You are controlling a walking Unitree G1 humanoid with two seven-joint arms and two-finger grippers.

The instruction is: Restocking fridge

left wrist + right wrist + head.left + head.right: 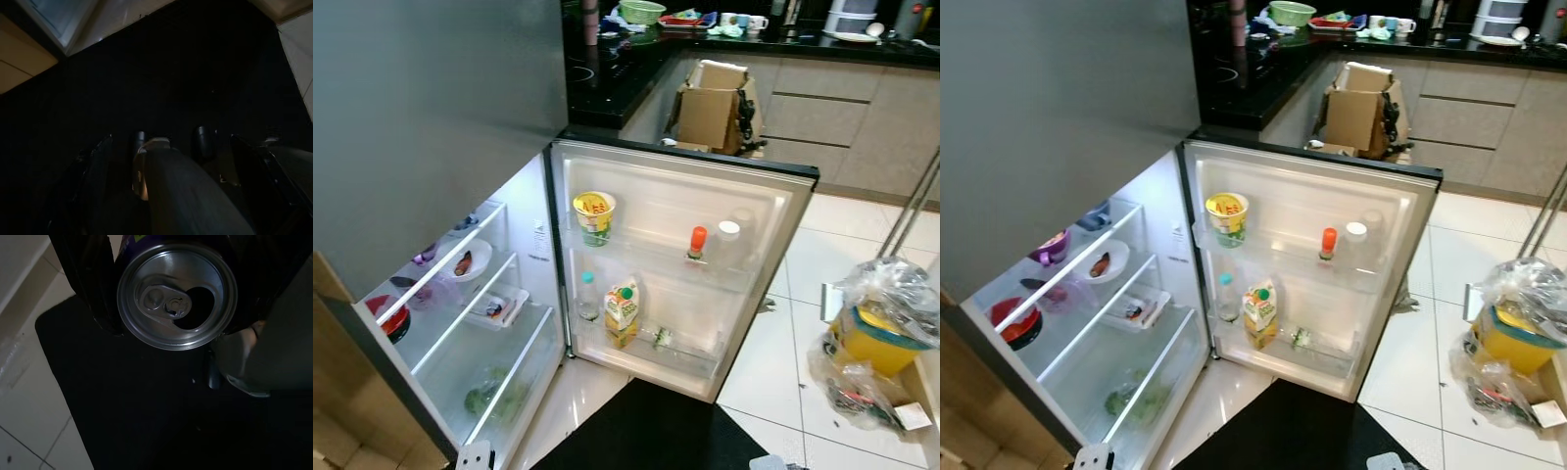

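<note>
Can sits clamped in your right gripper, low over the black mat. Carry step, I'd say; next you lift it onto the fridge door shelf. Left hand: can't tell.

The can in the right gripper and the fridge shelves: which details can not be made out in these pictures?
- Can, right wrist view: label cut off by the top edge; the opening is too dark to tell whether any drink is inside.
- Left gripper, left wrist view: too dark to tell whether it is open.
- Greens on the lowest fridge shelf, left eye view: blurred behind the clear shelf front.
- Juice carton in the door: print too small.
</note>
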